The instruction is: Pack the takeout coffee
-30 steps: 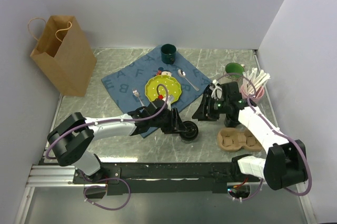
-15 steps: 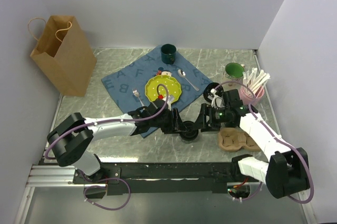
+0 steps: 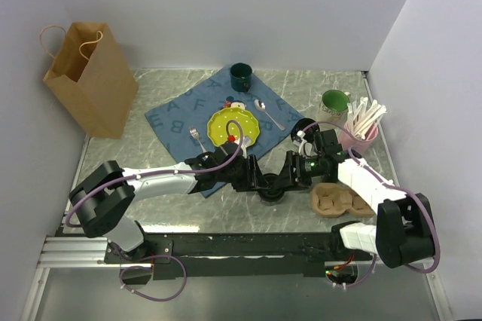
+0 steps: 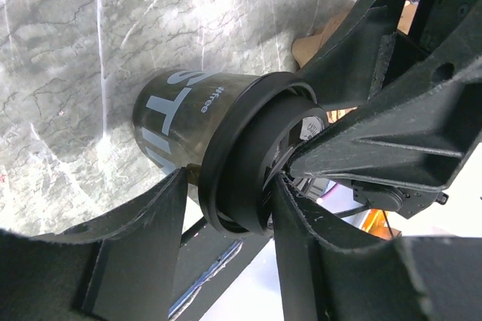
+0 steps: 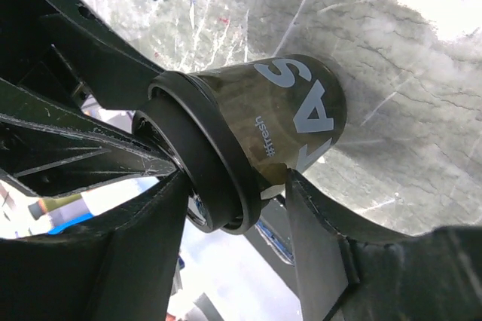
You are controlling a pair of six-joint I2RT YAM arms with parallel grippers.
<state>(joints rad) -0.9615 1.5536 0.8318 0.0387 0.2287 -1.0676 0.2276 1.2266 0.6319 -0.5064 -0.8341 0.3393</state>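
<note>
Handover looks to be the step in hand, since both my arms meet at one cup (image 4: 181, 117). It appears to stand upright on the tabletop (image 3: 218, 215), near the front edge and a little right of the middle. The carrier (image 3: 339, 200) is near it, toward the right edge. My left end effector (image 4: 230, 185) is clenched on the cup up by the lid (image 4: 233, 159), one finger on each side. My right end effector (image 5: 235, 178) straddles the same cup from the opposite side. Its fingers lie close against the cup, but I cannot tell whether they are pressing or only resting there.

To do this well, I judge that one side must be firm before the other lets go. The right should squeeze gently, because a thin disposable cup will likely dent and could pop its lid. The left should then open straight outward without dragging the rim. My fingers are crowded together here, so any twist risks tipping the cup. After that, a straight lift and a short carry toward the right edge should bring it over a pocket of the carrier, level and base first.
</note>
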